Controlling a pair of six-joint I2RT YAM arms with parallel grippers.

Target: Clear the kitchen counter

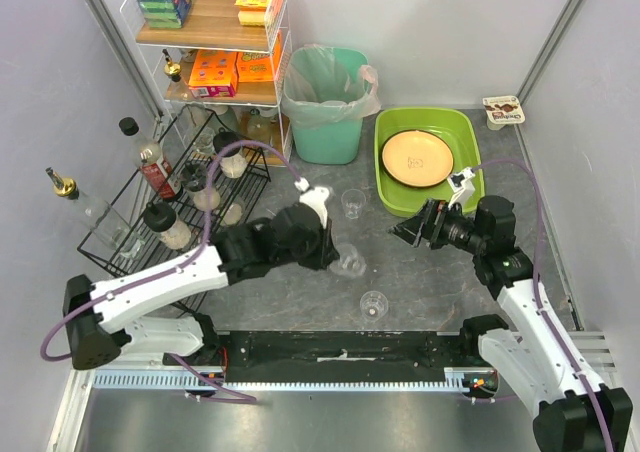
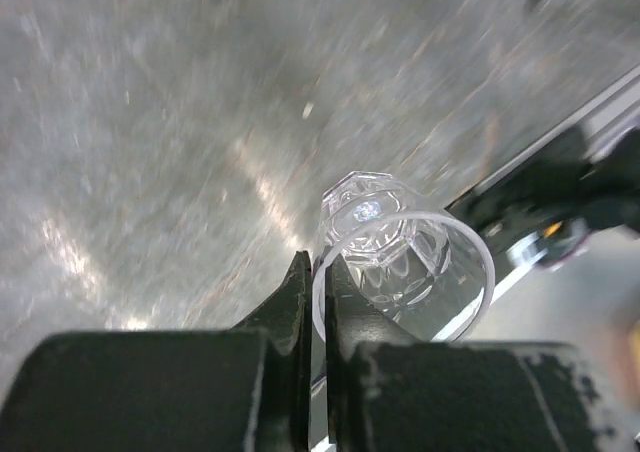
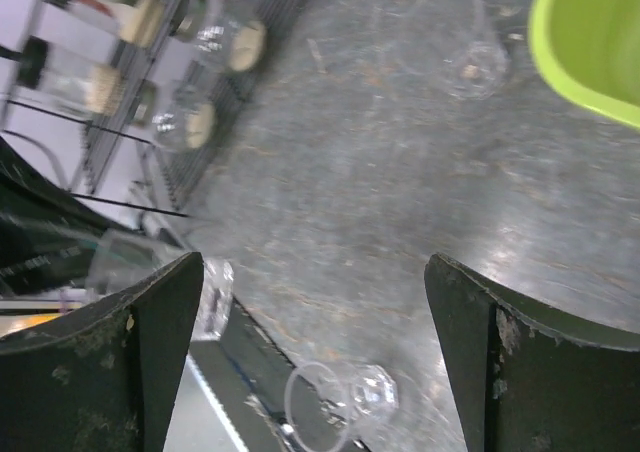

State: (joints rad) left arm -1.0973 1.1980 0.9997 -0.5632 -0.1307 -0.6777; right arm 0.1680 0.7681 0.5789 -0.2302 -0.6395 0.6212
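Nearest, the left jaws are pressed together on the thin wall of a clear plastic cup (image 2: 400, 262), one side inside the rim and one outside. The cup sticks out just past the jaws, tipped, with its bumpy bottom pointing away. It is up off the worktop (image 1: 410, 282), though that view is blurry.

The right jaws are spread wide and hold nothing. Low down between them sits a second clear cup (image 3: 345, 400). Far ahead of them is a third cup (image 3: 462, 47), just beside the lime-green tub (image 1: 381, 162), which has a yellow plate (image 1: 417, 158) in it.

I think the step is picking up the cups one at a time, and this one is caught. The next move needs to be gentle; I cannot tell where the cup is to go. The grip is only on a thin edge, so the cup could slip or bend. It should also go high over the other cups.

The worktop is dark grey, spotty like stone, and shiny in places. It lies under both jaws and runs to the walls. Two loose cups are on it, so the job looks partly done.
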